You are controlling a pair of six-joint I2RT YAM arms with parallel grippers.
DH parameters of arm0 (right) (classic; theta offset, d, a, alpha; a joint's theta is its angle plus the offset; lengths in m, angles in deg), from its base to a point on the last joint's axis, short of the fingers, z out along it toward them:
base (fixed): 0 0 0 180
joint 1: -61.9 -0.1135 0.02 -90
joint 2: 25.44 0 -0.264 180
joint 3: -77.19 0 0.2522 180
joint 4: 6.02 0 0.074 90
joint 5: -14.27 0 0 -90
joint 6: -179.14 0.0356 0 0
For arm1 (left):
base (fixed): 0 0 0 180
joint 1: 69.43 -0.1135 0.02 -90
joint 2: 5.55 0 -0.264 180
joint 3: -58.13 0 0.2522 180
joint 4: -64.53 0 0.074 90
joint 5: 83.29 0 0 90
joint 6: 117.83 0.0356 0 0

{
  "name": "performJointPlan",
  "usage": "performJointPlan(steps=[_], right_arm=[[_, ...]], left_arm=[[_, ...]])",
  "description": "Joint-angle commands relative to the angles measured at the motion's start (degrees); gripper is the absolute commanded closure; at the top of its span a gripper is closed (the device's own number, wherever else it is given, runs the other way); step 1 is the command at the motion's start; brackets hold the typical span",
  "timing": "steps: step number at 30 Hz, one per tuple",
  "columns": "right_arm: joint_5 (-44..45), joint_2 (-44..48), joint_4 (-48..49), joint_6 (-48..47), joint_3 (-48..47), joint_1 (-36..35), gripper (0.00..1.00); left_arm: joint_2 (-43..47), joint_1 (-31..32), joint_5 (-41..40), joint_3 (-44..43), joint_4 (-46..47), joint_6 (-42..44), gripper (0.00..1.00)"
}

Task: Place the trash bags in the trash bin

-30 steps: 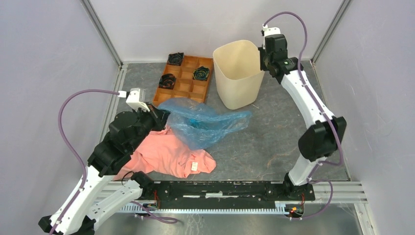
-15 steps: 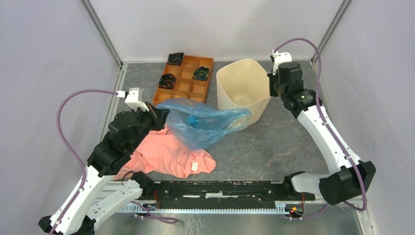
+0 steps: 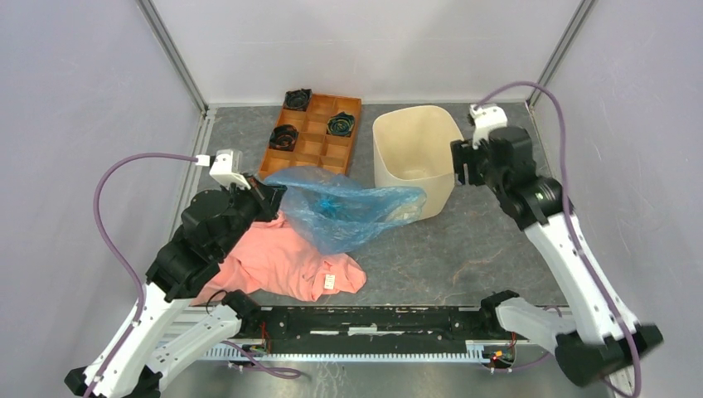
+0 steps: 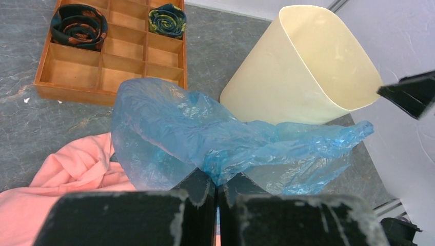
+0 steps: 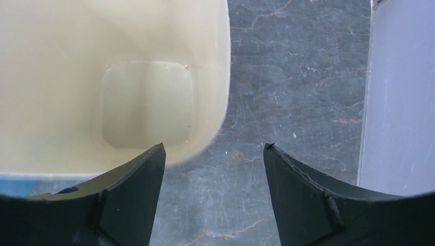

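Left tool (image 4: 216, 190) is clamped tight on a bunched corner of the trash bag (image 4: 169, 128), so the film fans out ahead of it across the surface (image 3: 472, 240). Its far tip reaches the foot of the trash bin (image 4: 292, 82). Over there the right tool (image 5: 214, 149) gapes wide, one finger over the inside and one outside, the bin's wall between them. By my read it's getting into place at the rim of an upright bin. The bag sits entirely outside, just beside the pink garment (image 3: 282, 264).

Trash bag (image 3: 340, 207) lies between garment (image 3: 282, 265) and bin (image 3: 406, 141) (tray (image 3: 319, 149) behind).
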Motion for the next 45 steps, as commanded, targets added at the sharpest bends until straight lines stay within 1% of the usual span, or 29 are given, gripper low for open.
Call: performJointPlan(steps=[1, 3, 5, 7, 9, 11, 12, 15, 17, 20, 22, 25, 27, 29, 31, 32, 35, 37, 38, 40, 42, 45], right_arm=[[-8.21, 11.60, -1.30, 2.00, 8.46, -0.27, 0.21], [-19.94, 16.84, 3.78, 4.67, 17.31, -0.31, 0.19], [-31.04, 21.99, 12.51, 10.09, 27.47, -0.34, 0.17], [-40.84, 26.48, 25.18, 18.24, 37.16, -0.52, 0.16], [-45.85, 29.78, 42.26, 28.23, 46.62, -0.64, 0.14], [-46.68, 31.54, 52.35, 35.46, 52.15, -0.74, 0.12], [-46.93, 32.00, 56.61, 37.48, 54.03, -0.72, 0.11], [-47.16, 31.64, 64.03, 40.77, 56.88, -1.26, 0.09], [-48.69, 31.08, 65.08, 40.18, 56.85, -2.10, 0.09], [-50.09, 32.11, 62.55, 36.50, 56.74, -3.22, 0.08], [-51.75, 33.23, 62.56, 35.25, 57.19, -3.45, 0.06], [-50.94, 33.48, 68.50, 37.59, 58.89, -3.98, 0.04], [-48.75, 31.07, 74.25, 39.53, 59.37, -4.53, 0.05], [-46.63, 27.14, 78.83, 40.33, 58.64, -5.91, 0.11], [-46.99, 22.12, 80.95, 38.44, 55.12, -8.71, 0.21], [-47.18, 19.68, 80.06, 36.69, 52.36, -10.55, 0.31], [-46.24, 15.51, 75.64, 33.89, 45.89, -15.40, 0.75], [-44.56, 14.95, 73.97, 33.57, 43.20, -18.43, 0.90], [-43.99, 14.83, 73.75, 33.51, 41.72, -20.09, 0.94], [-43.22, 14.44, 71.15, 32.31, 37.38, -22.74, 0.98], [-42.09, 13.28, 66.09, 30.01, 31.20, -23.71, 1.00], [-37.09, 10.31, 54.30, 23.65, 18.56, -23.77, 1.00]], left_arm=[[0.74, 0.05, 1.93, -0.45, 0.85, -3.44, 0.98], [0.72, 0.09, 2.68, -0.47, 0.48, -4.61, 0.98], [0.34, 0.05, 3.09, -1.10, -0.43, -5.66, 0.98], [-0.12, 0.06, 3.06, -2.27, -2.08, -6.49, 0.98], [-0.49, 0.05, 2.95, -4.21, -3.86, -7.46, 0.98], [-0.85, 0.05, 2.93, -5.41, -5.47, -8.69, 0.98], [-0.97, 0.09, 2.92, -5.77, -6.29, -9.48, 0.98], [-1.34, 0.09, 2.97, -6.64, -8.47, -12.41, 0.98], [-1.78, 0.05, 2.89, -7.40, -9.49, -14.16, 0.98], [-2.13, 0.05, 2.24, -8.15, -10.03, -16.15, 0.98], [-2.14, 0.06, 1.53, -8.24, -9.98, -17.32, 0.98], [-2.65, 0.09, 0.41, -8.39, -9.92, -18.48, 0.98], [-3.67, 0.09, 0.09, -9.41, -10.00, -17.59, 0.98], [-5.02, 0.05, -0.55, -11.78, -11.12, -16.33, 0.98], [-5.79, 0.05, -1.26, -14.28, -12.01, -14.82, 0.98], [-5.84, 0.05, -1.60, -15.55, -12.18, -13.96, 0.98], [-5.24, 0.06, -2.95, -18.13, -12.27, -11.78, 0.98], [-5.15, 0.07, -2.59, -20.87, -12.04, -10.18, 0.98], [-5.20, 0.07, -1.59, -22.25, -11.19, -9.37, 0.98], [-5.78, 0.05, 1.64, -24.59, -8.00, -7.80, 0.98], [-7.91, 0.05, 6.53, -27.79, -3.93, -6.25, 0.98], [-14.28, 0.08, 15.77, -34.69, 1.75, -4.52, 0.98]])
